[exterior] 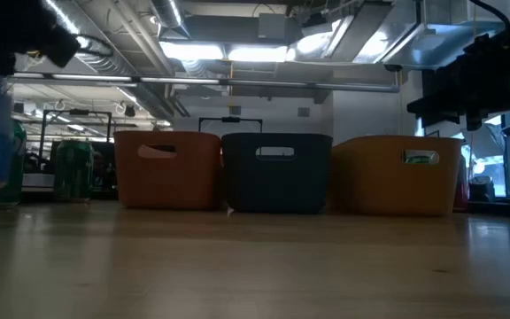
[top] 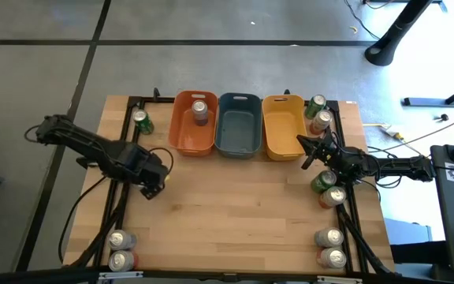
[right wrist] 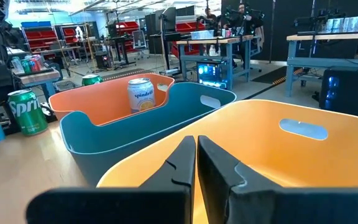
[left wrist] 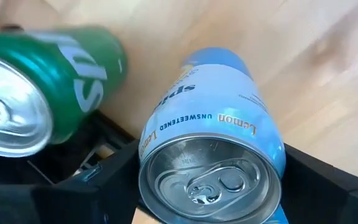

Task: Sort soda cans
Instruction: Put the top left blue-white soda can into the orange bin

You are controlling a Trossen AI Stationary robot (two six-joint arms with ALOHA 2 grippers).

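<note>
The pale wooden table top [top: 235, 213] stands on a grey concrete floor [top: 211, 67] crossed by dark seams; a black curved stand base [top: 396, 39] rests on that floor beyond the table; overhead, bright fluorescent ceiling lights [exterior: 228, 53] shine among silver ducts and pipes [exterior: 140, 35]; farther back stand workbenches with wooden tops [right wrist: 229, 40], red storage shelving [right wrist: 126, 28] and a lit computer case [right wrist: 213, 71].

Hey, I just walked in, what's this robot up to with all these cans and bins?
It's sorting soda cans into three bins. The left end effector grips a light blue lemon can above the table's left side, with a green can showing beside it. One can already stands in the orange bin; the grey-blue bin and yellow bin look empty. The right end effector, shut and empty, sits by the yellow bin.
</note>
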